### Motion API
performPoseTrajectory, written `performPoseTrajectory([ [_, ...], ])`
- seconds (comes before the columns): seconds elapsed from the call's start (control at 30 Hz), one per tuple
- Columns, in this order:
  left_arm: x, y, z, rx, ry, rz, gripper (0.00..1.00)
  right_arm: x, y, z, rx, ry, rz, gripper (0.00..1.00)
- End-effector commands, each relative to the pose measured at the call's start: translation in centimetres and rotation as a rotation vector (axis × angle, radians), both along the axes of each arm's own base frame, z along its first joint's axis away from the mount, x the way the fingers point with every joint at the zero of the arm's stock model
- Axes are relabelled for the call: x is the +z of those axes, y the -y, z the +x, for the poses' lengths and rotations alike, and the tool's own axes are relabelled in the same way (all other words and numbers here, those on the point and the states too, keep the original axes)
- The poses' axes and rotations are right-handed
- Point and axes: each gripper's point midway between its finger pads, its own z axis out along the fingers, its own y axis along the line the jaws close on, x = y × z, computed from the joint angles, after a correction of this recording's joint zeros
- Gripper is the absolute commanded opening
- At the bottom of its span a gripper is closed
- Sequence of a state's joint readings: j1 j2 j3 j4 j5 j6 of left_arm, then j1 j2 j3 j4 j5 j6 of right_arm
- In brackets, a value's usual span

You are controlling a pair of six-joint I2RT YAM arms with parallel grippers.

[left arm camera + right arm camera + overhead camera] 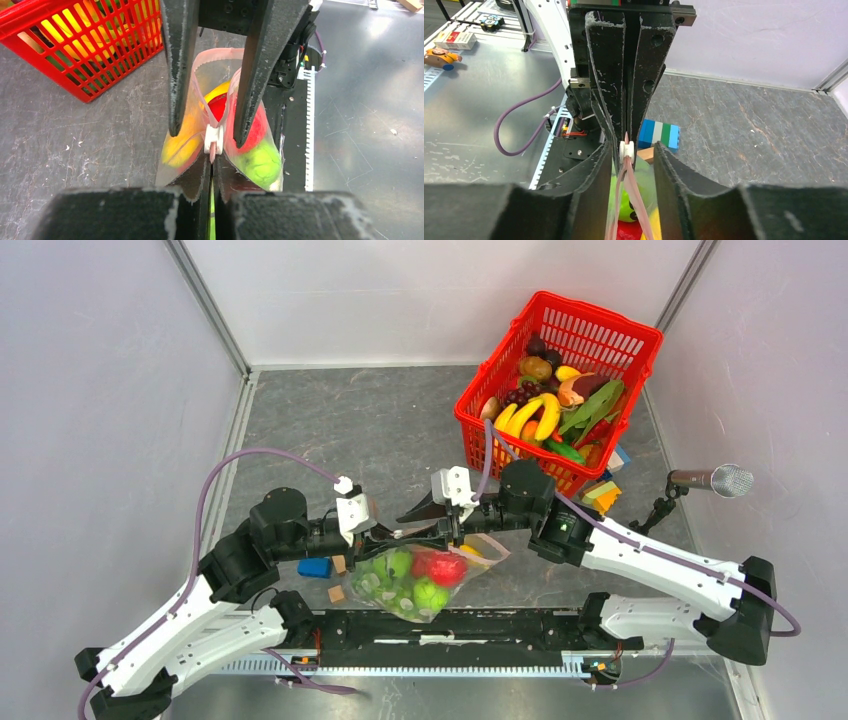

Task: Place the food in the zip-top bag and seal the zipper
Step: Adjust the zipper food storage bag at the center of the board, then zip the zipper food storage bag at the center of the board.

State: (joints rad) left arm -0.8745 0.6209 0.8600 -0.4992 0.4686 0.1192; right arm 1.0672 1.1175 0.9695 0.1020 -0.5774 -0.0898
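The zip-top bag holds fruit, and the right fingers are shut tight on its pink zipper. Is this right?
No. The zip-top bag holds fruit, but the right fingers stand open on either side of its pink zipper; the right wrist view shows this.

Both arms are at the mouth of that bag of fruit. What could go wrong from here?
1. The right tool stands open astride the white slider; closing off-centre, it could miss it and leave the zipper gaping.
2. The red apple and yellow fruit bulge just under the mouth and might jam the slider.
3. The left tool only pinches the edge of the zip-top bag; a hard pull could tug it free.
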Motion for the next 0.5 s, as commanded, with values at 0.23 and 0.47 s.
performPoseTrajectory([
  [0.23, 0.9, 0.2, 0.6, 0.024, 0.023, -0.038, 0.02, 1.5, -0.5, -0.7, 0.041, 0.016, 0.046, 0.32],
  [0.47, 0.8, 0.1, 0.8, 0.037, 0.021, -0.035, 0.02, 1.3, -0.3, -0.8, 0.044, 0.027, 0.037, 0.25],
])
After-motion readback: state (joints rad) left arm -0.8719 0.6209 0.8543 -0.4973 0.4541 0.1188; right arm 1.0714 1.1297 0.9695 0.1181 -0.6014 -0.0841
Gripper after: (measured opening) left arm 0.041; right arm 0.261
